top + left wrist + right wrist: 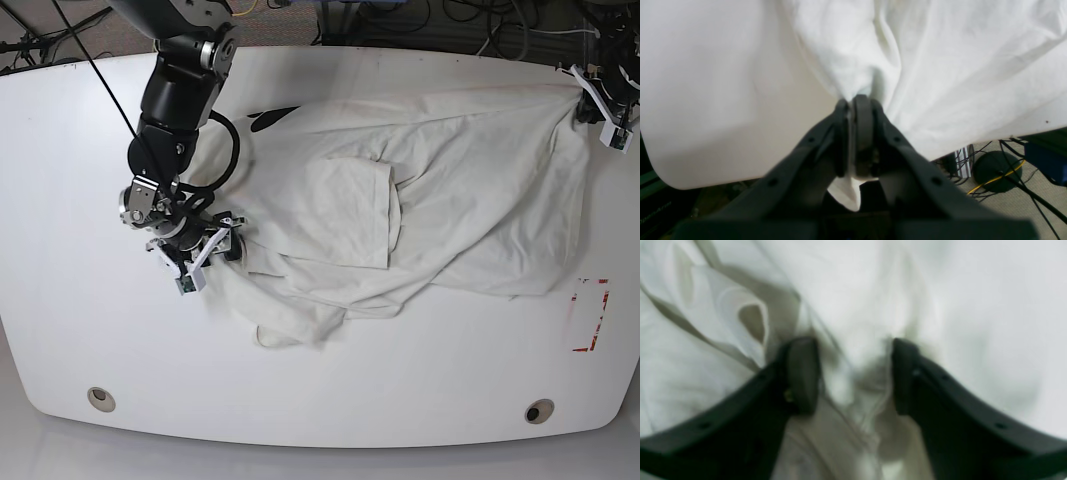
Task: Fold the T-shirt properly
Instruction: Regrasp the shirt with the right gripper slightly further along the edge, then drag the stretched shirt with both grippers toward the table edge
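Cream T-shirt [470, 180] lying crumpled and only partly spread on the white tabletop [80, 380], bunched toward the left hem as the base view shows it, with one flap doubled over the middle of the garment. Left hand [853, 103], at the far right corner of the T-shirt in the base view [605, 105], has its jaws pressed together on a pinch of cloth; the fabric fans out from the pinch in taut radiating creases, and a small tail of it hangs below the jaws. Right hand [853, 373], at the opposite, left edge of the T-shirt in the base view [205, 250], has its jaws part-way apart with a ridge of gathered cloth lying between the pads [803, 373]; neither pad is seen to clamp it, so no grip can be claimed there. A red dashed mark [590, 315] lies on the tabletop just beyond the T-shirt's right edge.

Handling, as a judgement: the cloth is light, limp and thin, holds no shape, and drapes or slides wherever it is unsupported; several layers may be caught in one pinch. Best hold is at a seam, hem or corner, one at each side, so the garment can be drawn flat before folding
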`<state>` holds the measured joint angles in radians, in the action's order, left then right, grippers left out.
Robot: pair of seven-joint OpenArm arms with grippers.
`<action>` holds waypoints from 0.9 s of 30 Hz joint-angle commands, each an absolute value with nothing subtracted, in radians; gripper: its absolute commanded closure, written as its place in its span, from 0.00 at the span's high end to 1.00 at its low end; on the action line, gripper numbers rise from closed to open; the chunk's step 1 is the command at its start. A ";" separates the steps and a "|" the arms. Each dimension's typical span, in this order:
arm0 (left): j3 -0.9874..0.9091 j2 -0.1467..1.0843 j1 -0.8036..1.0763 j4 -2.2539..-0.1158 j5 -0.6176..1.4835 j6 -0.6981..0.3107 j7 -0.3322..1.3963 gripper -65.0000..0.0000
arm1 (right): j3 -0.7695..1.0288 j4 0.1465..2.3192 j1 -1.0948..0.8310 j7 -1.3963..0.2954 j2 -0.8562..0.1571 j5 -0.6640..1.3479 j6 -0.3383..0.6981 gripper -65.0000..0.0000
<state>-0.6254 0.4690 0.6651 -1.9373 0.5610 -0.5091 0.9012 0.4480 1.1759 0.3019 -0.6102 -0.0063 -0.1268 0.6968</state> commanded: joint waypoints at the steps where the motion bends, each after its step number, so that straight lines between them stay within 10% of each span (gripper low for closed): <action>1: -0.634 0.486 0.670 -1.949 0.562 -0.507 0.891 0.00 | 0.453 1.193 0.337 -0.596 -0.015 -0.113 0.698 0.29; 6: -0.633 0.486 0.670 -1.949 0.562 -0.507 0.891 0.00 | 0.453 1.193 0.335 -0.596 -0.035 -0.113 0.698 0.00; 27: -0.642 0.489 0.628 -1.956 0.565 -0.619 0.891 0.00 | 0.450 1.481 0.277 -0.762 -0.028 -0.113 0.698 0.00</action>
